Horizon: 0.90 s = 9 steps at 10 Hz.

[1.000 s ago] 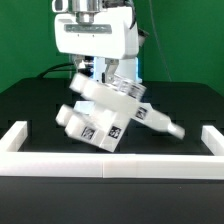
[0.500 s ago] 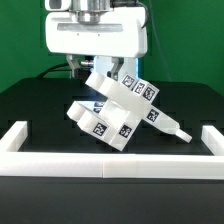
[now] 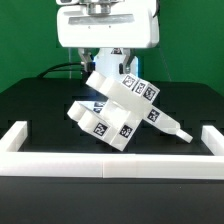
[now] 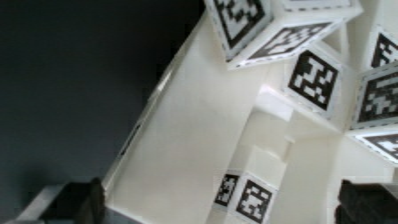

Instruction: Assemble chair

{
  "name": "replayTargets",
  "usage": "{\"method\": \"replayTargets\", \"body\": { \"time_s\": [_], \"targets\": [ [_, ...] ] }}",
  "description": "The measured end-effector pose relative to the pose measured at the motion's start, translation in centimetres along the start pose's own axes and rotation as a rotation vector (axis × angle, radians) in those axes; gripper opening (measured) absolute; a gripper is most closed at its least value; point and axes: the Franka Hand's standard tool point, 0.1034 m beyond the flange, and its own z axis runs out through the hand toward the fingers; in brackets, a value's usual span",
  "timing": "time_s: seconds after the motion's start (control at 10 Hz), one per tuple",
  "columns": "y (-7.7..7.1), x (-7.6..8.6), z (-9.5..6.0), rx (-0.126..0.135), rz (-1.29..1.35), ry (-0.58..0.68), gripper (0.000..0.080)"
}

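Note:
The chair [image 3: 118,112], a partly built cluster of white blocky pieces with black-and-white tags, lies tilted on the black table. One leg [image 3: 175,128] sticks out toward the exterior view's right. My gripper [image 3: 108,62] hangs right above its upper end, fingers in plain view just above the pieces. In the wrist view the chair [image 4: 205,120] fills the middle and right of the picture. My gripper [image 4: 222,205] has its dark fingers [image 4: 80,202] spread wide on either side of a white piece. They look open and not pressed on it.
A long low white border rail [image 3: 110,164] runs along the table's front, with raised ends at the exterior view's left [image 3: 15,136] and right [image 3: 212,140]. A green backdrop stands behind, and cables trail at the back left.
The chair first tipped and turned, its upper end swinging right. Since half a second ago it has stayed still, while my gripper has shifted right and slightly up above it.

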Motion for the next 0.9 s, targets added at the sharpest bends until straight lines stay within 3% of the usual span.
{"method": "replayTargets", "body": {
  "time_s": [0.3,0.7,0.9],
  "targets": [
    [-1.9,0.0,-0.1,0.0,0.019,0.01,0.0649],
    [-3.3,-0.6,-0.3,0.006,0.042,0.011,0.0649],
    [-2.9,-0.6,0.6,-0.015,0.036,0.014,0.0649]
  ]
}}
